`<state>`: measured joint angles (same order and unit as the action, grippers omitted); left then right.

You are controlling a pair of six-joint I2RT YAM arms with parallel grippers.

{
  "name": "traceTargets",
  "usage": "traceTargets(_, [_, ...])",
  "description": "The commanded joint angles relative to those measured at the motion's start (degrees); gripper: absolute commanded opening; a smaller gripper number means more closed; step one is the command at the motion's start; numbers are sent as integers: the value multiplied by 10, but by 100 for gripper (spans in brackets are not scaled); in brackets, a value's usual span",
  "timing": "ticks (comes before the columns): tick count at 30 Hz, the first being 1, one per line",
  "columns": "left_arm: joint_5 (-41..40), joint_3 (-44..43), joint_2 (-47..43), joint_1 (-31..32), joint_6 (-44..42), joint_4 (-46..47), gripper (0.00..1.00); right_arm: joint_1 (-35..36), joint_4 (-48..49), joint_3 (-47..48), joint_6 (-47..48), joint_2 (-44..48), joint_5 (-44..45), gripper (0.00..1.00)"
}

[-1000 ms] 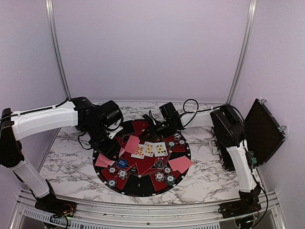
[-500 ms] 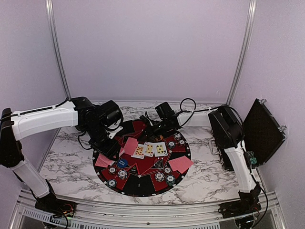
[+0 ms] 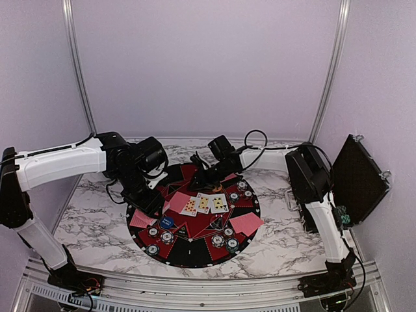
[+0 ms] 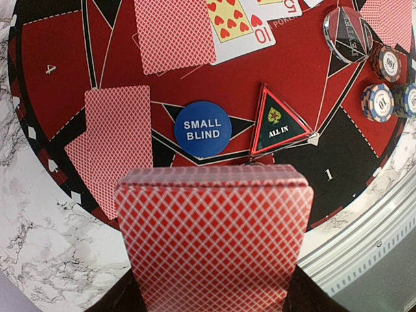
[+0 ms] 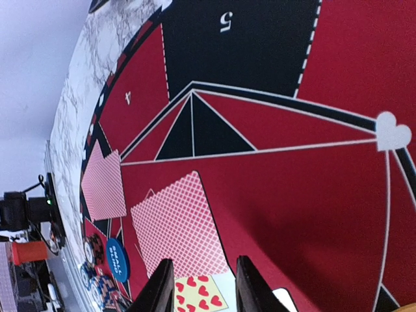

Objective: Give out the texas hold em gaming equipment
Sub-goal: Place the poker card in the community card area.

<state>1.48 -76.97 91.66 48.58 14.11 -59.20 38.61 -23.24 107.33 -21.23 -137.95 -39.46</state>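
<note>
Clutching a deck of red-backed cards (image 4: 214, 234), the left claw (image 4: 214, 292) has the blue marker (image 4: 203, 129) just ahead; the right claw (image 5: 198, 286) stands parted, empty, a face-down card (image 5: 175, 227) just ahead.

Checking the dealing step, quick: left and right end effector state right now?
Left end effector: closed on the red-backed card deck.
Right end effector: slightly open, nothing between its fingers.

Robot lab cell: plain lilac walls (image 3: 208, 65), aluminium frame posts (image 3: 75, 65) behind right tool (image 3: 197, 177), marble-look desk (image 3: 91, 227) beneath, arm bases (image 3: 328, 285) on rail (image 3: 195, 289).
</note>
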Motion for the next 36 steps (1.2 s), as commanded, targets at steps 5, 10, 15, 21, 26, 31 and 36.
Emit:
traceTargets(5, [4,-17,-3,-3,-6,-8,53,11,3,-14,1,55,59,45])
traceTargets(10, [6,-19,0,-4,-5,-8,53,11,164,-135,-101,132,-35,60])
traceTargets(15, [9,-24,3,-4,-5,-9,53,25,314,-233,-197,180,-88,70])
traceTargets(21, [11,-29,7,-3,-5,-8,53,57,356,-261,-231,203,-89,76])
traceTargets(26, [12,-33,11,-2,-4,-8,53,78,385,-269,-252,203,-93,77])
traceTargets(31, [13,-36,14,-2,-5,-8,53,92,404,-281,-265,205,-93,77])
traceTargets(36, [14,-39,18,-1,-5,-7,53,105,410,-282,-268,201,-94,75])
